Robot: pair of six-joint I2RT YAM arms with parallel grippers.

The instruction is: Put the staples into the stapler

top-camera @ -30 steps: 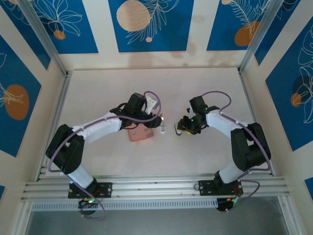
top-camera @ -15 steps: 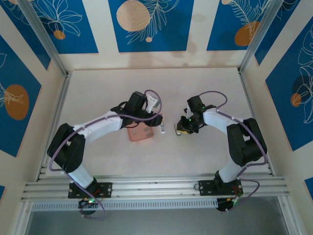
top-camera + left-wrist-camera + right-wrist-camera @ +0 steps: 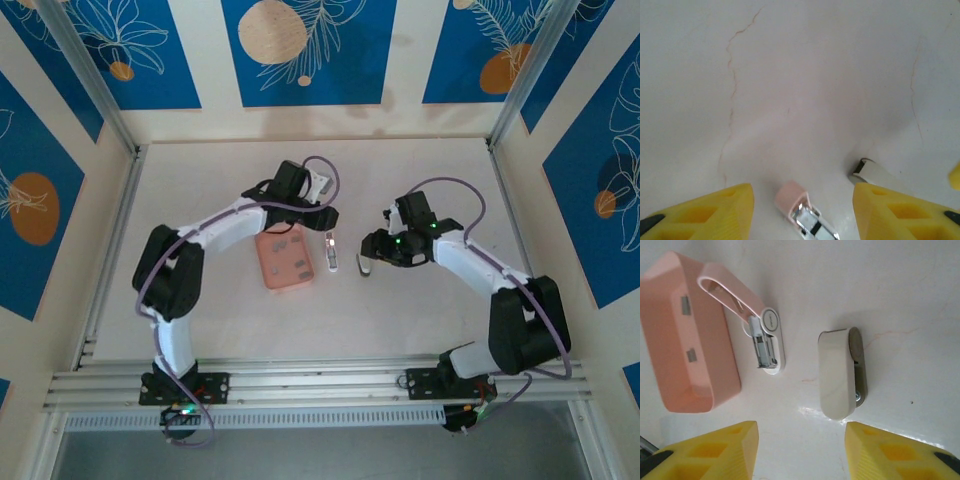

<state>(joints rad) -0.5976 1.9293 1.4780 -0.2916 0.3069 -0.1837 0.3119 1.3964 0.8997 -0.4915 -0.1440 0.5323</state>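
left gripper (image 3: 802, 192), right gripper (image 3: 799, 440) both gaping, empty | stapler (image 3: 765, 342) lying open | judging: pinching staples (image 3: 686, 305) lengthwise, descending vertically

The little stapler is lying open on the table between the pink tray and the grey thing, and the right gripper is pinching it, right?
Not quite. The right gripper isn't pinching the stapler: in the right wrist view its jaws stand apart, empty. The stapler does lie open between the pink tray and the grey thing.
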